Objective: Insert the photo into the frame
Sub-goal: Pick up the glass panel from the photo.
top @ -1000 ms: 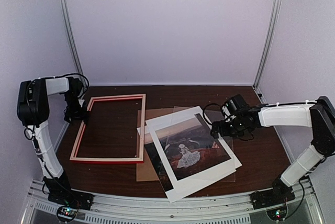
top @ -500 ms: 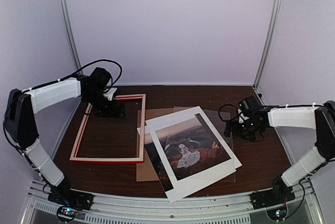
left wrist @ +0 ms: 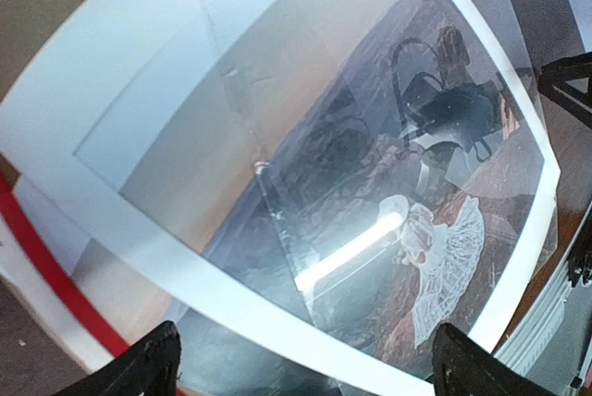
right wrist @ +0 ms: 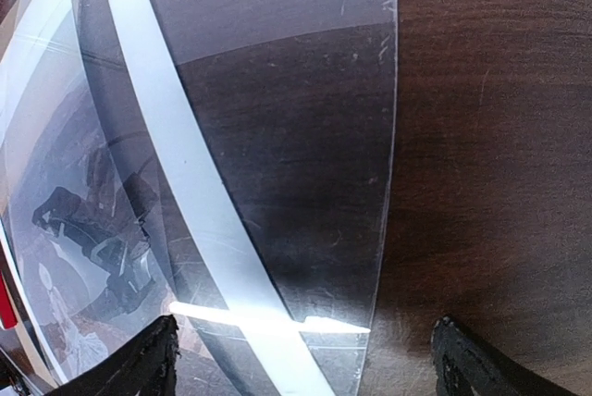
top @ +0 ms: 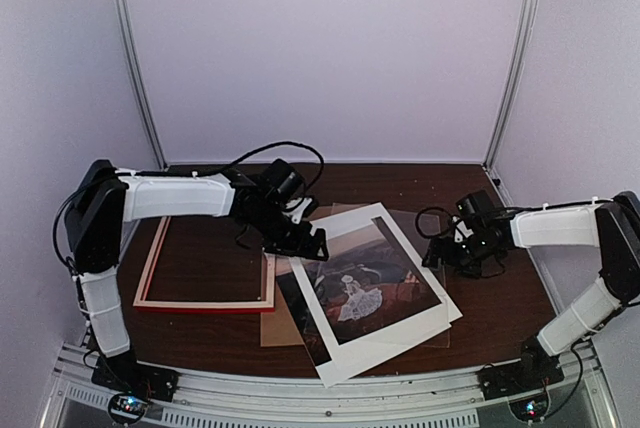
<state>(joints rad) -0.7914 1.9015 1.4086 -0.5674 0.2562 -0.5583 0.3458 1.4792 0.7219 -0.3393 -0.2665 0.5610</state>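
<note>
The photo [top: 365, 283], a white-dressed figure in a dark reddish landscape with white margins, lies tilted at the table's middle under a clear sheet [right wrist: 305, 137]. The red frame [top: 205, 304] lies flat to its left, pale side up. My left gripper [top: 300, 243] reaches across the frame and hovers open over the photo's upper left part; its wrist view shows the photo [left wrist: 370, 229] between empty fingertips [left wrist: 153, 359]. My right gripper [top: 440, 253] is open and empty over the clear sheet's right edge, with the photo's white margin [right wrist: 185, 183] to its left.
A plain brown backing board [top: 275, 328] lies under the photo and sticks out at its near left. The red frame edge [left wrist: 55, 276] shows in the left wrist view. Dark wood table [right wrist: 499, 137] lies to the right of the sheet. White walls enclose the table.
My left arm has swung right from the frame's far left corner, across the frame, to the photo's upper left. My right gripper has drawn back a little to the right. The photo has not moved.
</note>
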